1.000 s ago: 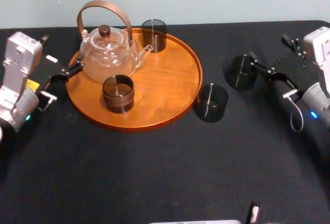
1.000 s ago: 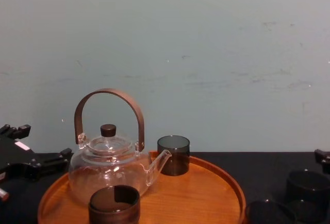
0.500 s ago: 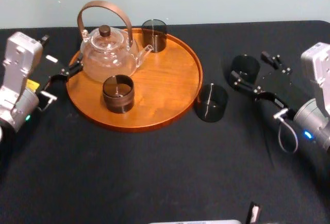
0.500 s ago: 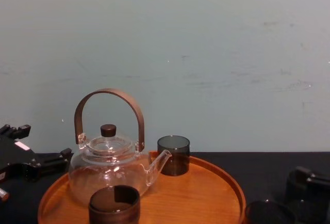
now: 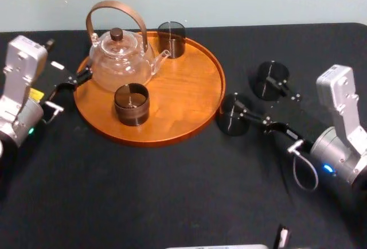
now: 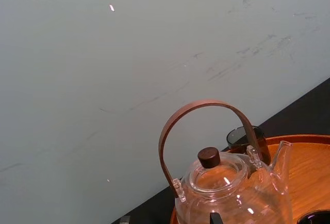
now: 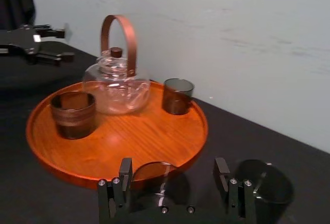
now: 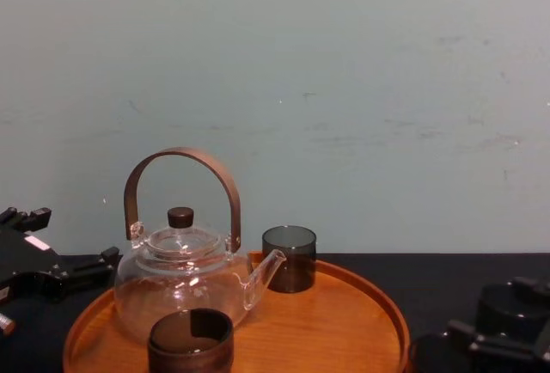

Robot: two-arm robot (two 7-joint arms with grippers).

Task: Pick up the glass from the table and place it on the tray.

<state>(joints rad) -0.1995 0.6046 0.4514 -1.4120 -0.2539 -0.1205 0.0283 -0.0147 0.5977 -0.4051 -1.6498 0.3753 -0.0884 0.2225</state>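
Now | right jaws open, near glass (image 5: 228,124) beside tray (image 5: 183,88) | left jaws open, parked

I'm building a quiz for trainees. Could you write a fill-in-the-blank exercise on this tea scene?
1. The tray holds a teapot and ___ glasses.
2. The right gripper, lined up with the glass on the table nearest the tray, is ___.
3. The left gripper sits parked off the tray's ___ side.
Missing words: two; open; left.
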